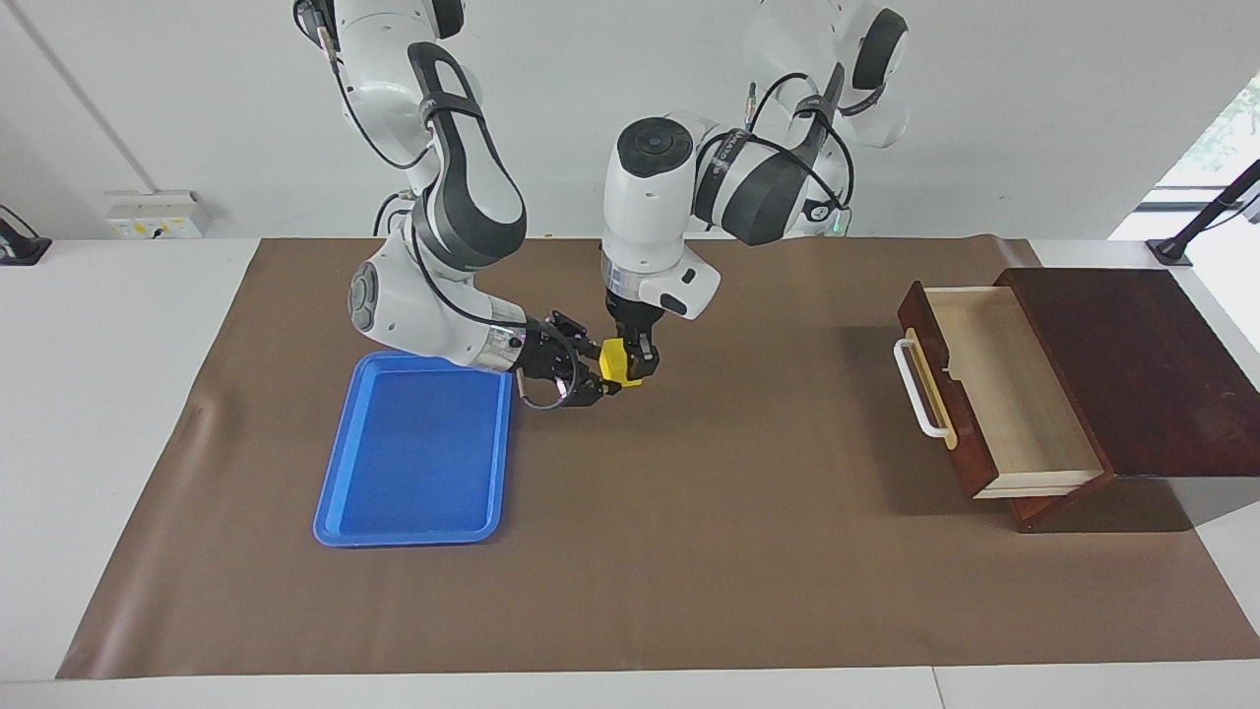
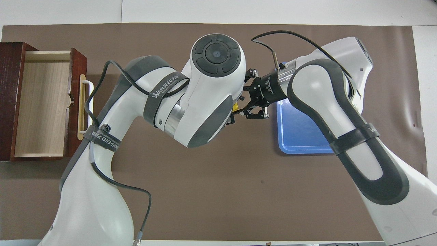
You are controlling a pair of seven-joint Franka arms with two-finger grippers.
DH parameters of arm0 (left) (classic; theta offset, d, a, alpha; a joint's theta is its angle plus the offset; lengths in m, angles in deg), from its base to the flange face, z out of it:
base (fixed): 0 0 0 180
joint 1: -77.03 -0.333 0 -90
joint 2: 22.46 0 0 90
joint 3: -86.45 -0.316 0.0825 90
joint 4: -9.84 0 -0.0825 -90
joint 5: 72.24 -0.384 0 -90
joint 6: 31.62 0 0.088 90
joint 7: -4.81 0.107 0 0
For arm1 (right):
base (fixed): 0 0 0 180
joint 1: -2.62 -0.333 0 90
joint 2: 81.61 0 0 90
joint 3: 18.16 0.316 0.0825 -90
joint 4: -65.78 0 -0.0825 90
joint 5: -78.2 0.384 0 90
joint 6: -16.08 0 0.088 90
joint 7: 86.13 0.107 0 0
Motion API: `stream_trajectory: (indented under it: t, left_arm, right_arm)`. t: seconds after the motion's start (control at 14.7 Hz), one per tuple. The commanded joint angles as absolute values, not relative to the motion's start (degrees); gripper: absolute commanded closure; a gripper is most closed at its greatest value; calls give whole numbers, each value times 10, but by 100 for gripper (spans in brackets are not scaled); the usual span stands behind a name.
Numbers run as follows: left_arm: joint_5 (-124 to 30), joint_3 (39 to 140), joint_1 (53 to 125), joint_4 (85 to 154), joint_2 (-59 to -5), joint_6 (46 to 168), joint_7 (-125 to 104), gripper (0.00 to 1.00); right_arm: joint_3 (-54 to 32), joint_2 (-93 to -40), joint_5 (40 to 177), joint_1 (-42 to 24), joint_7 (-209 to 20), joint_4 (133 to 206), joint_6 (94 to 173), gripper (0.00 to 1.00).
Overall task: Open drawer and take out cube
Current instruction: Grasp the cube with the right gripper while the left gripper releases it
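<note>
The small yellow cube (image 1: 614,362) hangs in the air over the brown mat, between the blue tray and the middle of the table. My left gripper (image 1: 630,370) comes straight down on the cube and is shut on it. From the tray's side my right gripper (image 1: 602,372) reaches in at a downward slant, its fingertips closed against the cube's sides. In the overhead view the left arm hides all but a yellow sliver of the cube (image 2: 236,108). The dark reddish-brown drawer (image 1: 1014,394) stands pulled out at the left arm's end, its light wood interior bare and its white handle (image 1: 920,389) facing the middle.
A flat blue tray (image 1: 413,453) lies on the mat at the right arm's end, with nothing in it. The drawer's cabinet (image 1: 1132,364) sits at the mat's edge. A brown mat (image 1: 689,551) covers the table.
</note>
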State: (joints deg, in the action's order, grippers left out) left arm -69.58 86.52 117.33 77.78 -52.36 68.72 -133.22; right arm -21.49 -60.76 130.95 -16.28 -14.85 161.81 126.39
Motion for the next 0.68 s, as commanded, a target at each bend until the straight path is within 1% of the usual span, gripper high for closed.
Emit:
stream_trajectory:
  t: [0.0, 0.14, 0.2, 0.61]
  left_arm:
    - [-715, 855, 1177, 765, -530, 695, -1342, 46]
    - [-715, 855, 1177, 765, -529, 694, -1341, 10]
    - [-715, 855, 1177, 765, -529, 690, -1341, 0]
    - [-714, 847, 1175, 764, -523, 682, -1341, 0]
  right_arm:
    - [-212, -616, 1314, -162, -177, 1632, 1255, 100]
    - [-212, -616, 1313, -163, -178, 1632, 1255, 100]
    - [-212, -616, 1313, -163, -177, 1633, 1255, 100]
    - [-212, -616, 1313, -163, -177, 1633, 1259, 100]
